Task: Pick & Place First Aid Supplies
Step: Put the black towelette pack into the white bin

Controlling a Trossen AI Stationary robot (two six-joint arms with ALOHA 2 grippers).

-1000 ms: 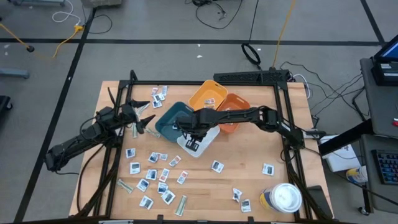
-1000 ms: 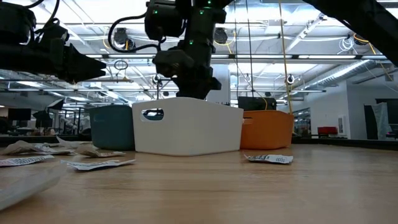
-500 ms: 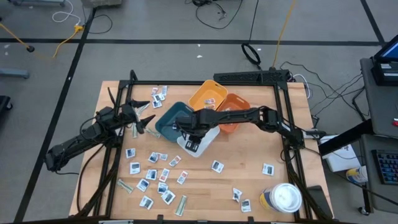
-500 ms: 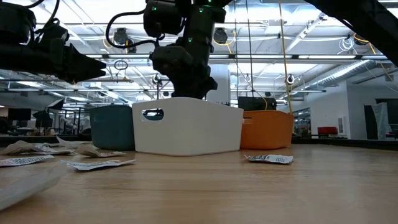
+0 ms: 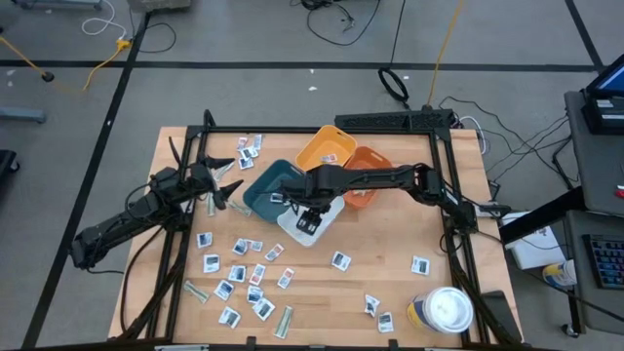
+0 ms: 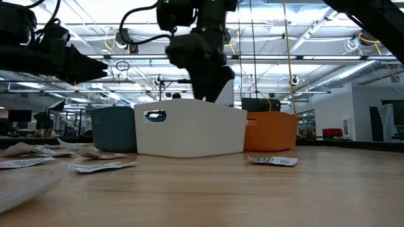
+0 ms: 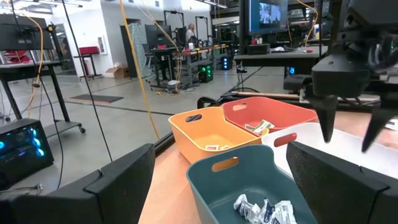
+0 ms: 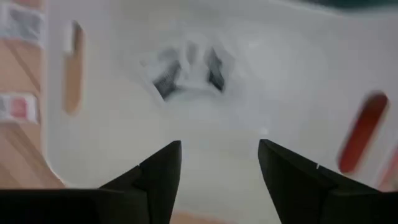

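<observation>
Wooden worktop point(image 5: 390, 283) inside a black frame, grey lab floor with cables around it.

Four bins clustered near the middle: teal bin point(image 5: 270, 185), white bin point(image 5: 327, 216), yellow bin point(image 5: 326, 149), orange bin point(image 5: 369, 164). Round white-lidded tub point(image 5: 447, 308) at the near right corner.

Right pincer point(image 5: 310, 219) hangs over the white bin, pointing down into it. Its wrist view shows both fingers point(image 8: 163, 171) parted with a clear gap and nothing between them. A small white packet point(image 8: 186, 70) with dark marks lies on the bin floor beneath them, apart from the fingertips.

Left pincer point(image 5: 226, 191) waits above the left side of the worktop, just beside the teal bin, fingers spread wide and empty.

First aid supplies: most loose packets point(image 5: 239, 272) lie scattered on the worktop in front of the bins, left of centre. More sit at the far edge point(image 5: 250, 145), and a few on the right side point(image 5: 419, 264). Several crumpled packets lie in the teal bin point(image 7: 261, 209); a few in the yellow and orange bins.
</observation>
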